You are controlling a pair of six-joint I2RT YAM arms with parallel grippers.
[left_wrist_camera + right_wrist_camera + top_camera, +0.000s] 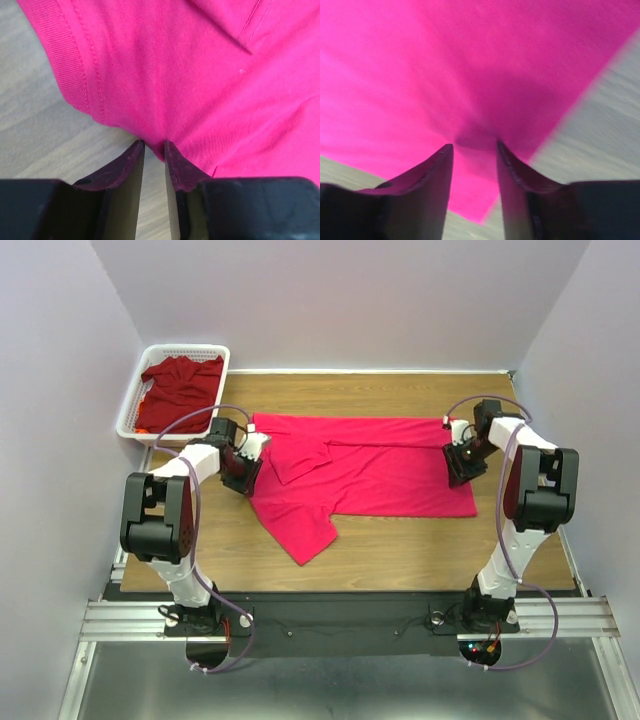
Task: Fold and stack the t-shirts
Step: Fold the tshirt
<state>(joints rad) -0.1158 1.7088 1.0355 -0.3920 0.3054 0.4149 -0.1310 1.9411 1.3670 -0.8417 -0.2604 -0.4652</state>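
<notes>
Beyond the pink t-shirt's (380, 465) far-left corner stands the basket (186, 348), with the maroon t-shirt (180, 385) bunched inside it, not yet dealt with. The pink t-shirt lies spread across the tabletop (400, 540), one sleeve flopped over its chest and the other trailing off its near-left side. At the shirt's left edge, the left hand (250, 464) is opening at a small pucker of cloth just beside a ribbed band, holding nothing at the fingertips. At the shirt's right edge, the right hand (462, 462) is also opening just over the fabric, with nothing held between its tips. The main risk looks to be a shallow grip once the left hand closes: a lift or pull could slide the cloth free and drop that end. If the two hands move unevenly, the shirt would skew, and the loose sleeves could fold under and leave a lumpy fold.
</notes>
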